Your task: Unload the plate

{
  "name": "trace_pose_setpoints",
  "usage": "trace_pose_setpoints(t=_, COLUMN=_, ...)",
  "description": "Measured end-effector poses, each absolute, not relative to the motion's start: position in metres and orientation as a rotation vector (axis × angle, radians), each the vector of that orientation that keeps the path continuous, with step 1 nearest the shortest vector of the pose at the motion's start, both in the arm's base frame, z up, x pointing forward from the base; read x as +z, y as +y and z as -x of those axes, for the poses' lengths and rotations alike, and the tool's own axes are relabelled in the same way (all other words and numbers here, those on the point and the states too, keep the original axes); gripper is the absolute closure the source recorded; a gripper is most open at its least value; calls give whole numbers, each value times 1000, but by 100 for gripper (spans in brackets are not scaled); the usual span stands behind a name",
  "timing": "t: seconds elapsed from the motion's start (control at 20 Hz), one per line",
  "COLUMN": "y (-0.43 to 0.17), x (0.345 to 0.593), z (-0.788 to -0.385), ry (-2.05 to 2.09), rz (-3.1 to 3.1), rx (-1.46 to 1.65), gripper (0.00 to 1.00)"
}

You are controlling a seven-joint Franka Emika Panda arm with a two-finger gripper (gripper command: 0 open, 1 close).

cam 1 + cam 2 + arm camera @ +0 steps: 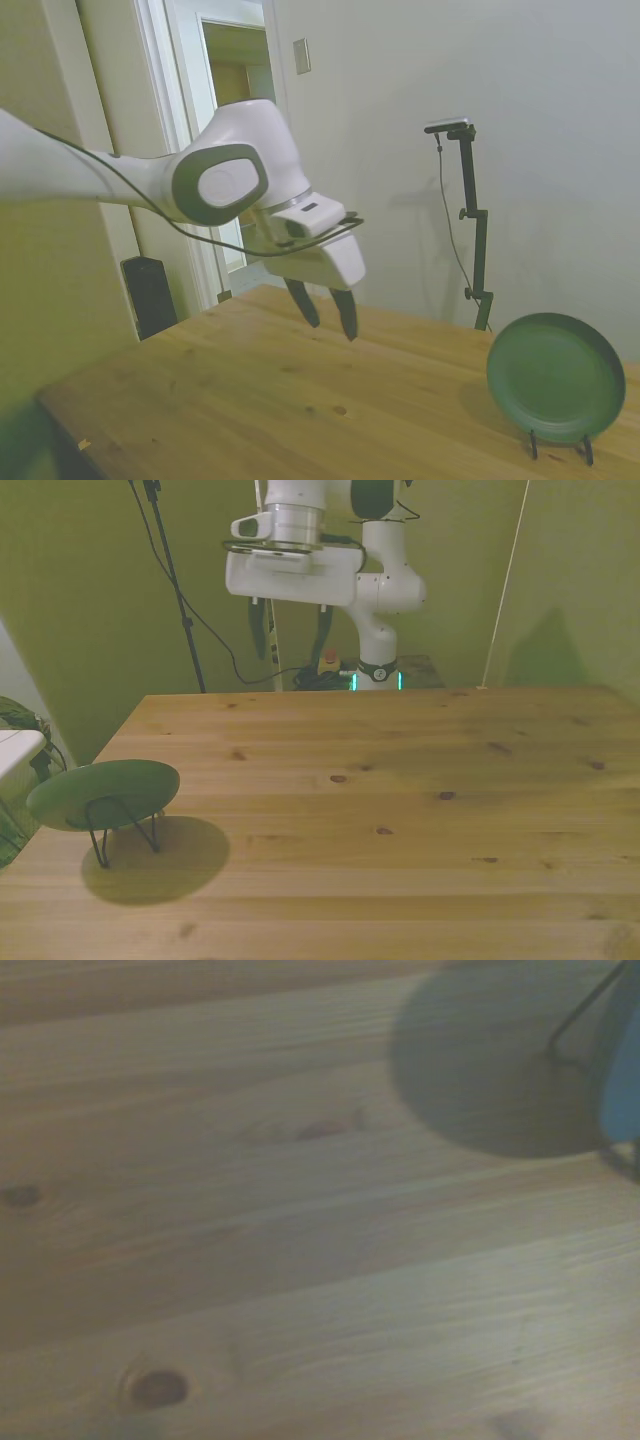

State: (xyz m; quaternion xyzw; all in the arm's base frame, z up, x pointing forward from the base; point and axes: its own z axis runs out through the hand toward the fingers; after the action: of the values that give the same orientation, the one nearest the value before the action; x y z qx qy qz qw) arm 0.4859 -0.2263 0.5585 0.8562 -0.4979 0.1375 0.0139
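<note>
The dark green plate (556,377) leans upright in a thin black wire stand (560,446) at the side view's right. The front view has the plate (103,793) near the table's left edge, on the stand (122,829). My gripper (328,308) hangs high above the table's far part, well away from the plate, open with nothing between its dark fingers (346,312). In the front view my gripper (290,630) sits at the top middle. The wrist view shows bare wood, the plate's round shadow and a bluish sliver of the plate (620,1070).
The wooden table (400,810) stretches wide between my gripper and the plate. A dark speaker-like box (150,295) stands on the floor beyond the table in the side view. A cable (200,620) hangs behind the table's far edge.
</note>
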Motion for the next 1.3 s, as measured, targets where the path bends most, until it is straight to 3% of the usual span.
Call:
trace_pose_setpoints(t=0.15, y=-262, x=563, z=-501, ry=-1572, rz=-2640, rx=436, gripper=0)
trace_pose_setpoints(t=0.5, y=-283, x=583, z=-515, ry=-1581, rz=-2636, rx=560, gripper=0)
trace_pose_setpoints(t=0.75, y=-304, x=546, z=-557, ry=-1627, rz=-2592, rx=667, gripper=0)
trace_pose_setpoints(t=1.05, y=-330, x=542, z=-589, ry=-1658, rz=-2535, rx=762, gripper=0)
trace_pose_setpoints(t=1.3, y=-353, x=524, z=-603, ry=-1659, rz=-2485, rx=825, gripper=0)
